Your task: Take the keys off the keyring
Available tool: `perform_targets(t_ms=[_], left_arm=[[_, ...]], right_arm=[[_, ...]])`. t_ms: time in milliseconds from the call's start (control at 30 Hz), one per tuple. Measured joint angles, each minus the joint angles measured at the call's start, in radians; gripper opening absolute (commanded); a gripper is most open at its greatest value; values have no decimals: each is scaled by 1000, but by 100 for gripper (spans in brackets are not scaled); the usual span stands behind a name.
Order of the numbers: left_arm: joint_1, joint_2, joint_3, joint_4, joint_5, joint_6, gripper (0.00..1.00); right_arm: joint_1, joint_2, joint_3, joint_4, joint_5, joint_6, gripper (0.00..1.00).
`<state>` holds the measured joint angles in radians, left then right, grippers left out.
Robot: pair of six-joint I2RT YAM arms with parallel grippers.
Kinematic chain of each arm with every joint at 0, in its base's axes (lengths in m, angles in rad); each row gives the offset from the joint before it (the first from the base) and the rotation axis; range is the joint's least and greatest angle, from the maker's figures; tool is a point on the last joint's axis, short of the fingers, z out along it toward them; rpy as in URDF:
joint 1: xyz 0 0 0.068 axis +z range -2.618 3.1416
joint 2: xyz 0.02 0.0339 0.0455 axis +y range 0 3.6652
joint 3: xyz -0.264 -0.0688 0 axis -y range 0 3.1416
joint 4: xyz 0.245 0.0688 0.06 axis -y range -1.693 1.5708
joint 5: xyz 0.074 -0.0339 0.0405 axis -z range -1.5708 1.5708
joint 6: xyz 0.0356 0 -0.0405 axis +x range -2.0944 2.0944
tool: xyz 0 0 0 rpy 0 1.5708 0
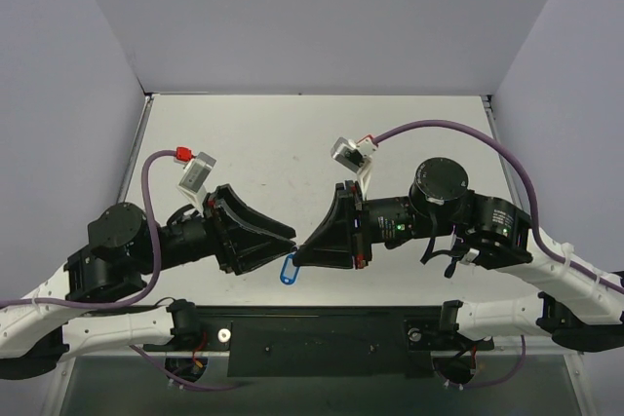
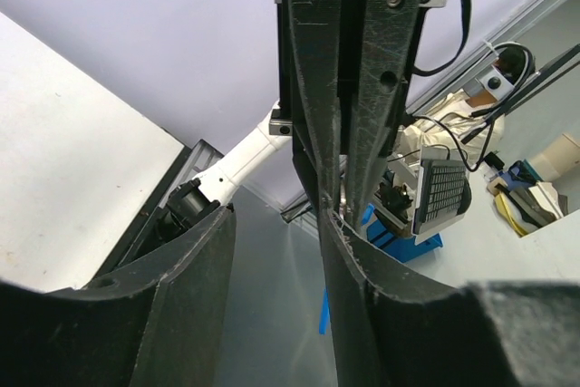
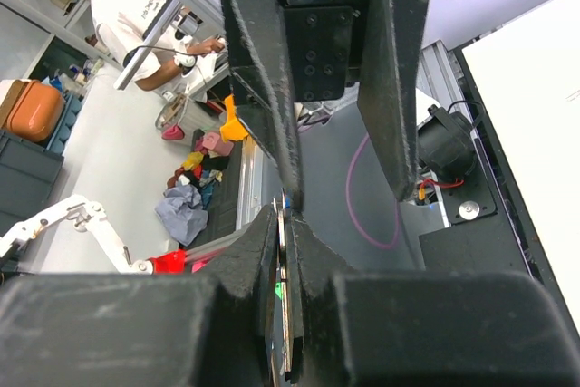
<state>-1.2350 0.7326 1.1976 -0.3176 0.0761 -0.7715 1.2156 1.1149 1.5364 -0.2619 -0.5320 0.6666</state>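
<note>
The blue keyring tag (image 1: 289, 270) hangs just under the point where my two grippers meet, above the table's front edge. My right gripper (image 1: 300, 253) is shut on a thin silver key, which shows edge-on between its fingers in the right wrist view (image 3: 286, 314). My left gripper (image 1: 281, 245) is open. One of its fingertips (image 2: 326, 224) touches the tip of the right gripper, and the other finger stands well apart. A sliver of the blue tag (image 2: 323, 310) shows beside that finger. The thin ring itself is hidden between the fingertips.
The white tabletop (image 1: 292, 143) lies beyond the grippers. The black rail with the arm bases (image 1: 322, 333) runs along the near edge directly below them. Purple cables (image 1: 448, 129) loop over both arms.
</note>
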Motion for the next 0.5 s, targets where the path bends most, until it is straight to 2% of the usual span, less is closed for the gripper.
perform_targets(t_ms=[233,500], left_arm=[[1,-23,4,1,-11,2,53],[1,-14,6,17,17,-4,47]], right_arm=[[-5,-6,-20,11,-2,6,0],[-11,-6,-21,11,5,6,0]])
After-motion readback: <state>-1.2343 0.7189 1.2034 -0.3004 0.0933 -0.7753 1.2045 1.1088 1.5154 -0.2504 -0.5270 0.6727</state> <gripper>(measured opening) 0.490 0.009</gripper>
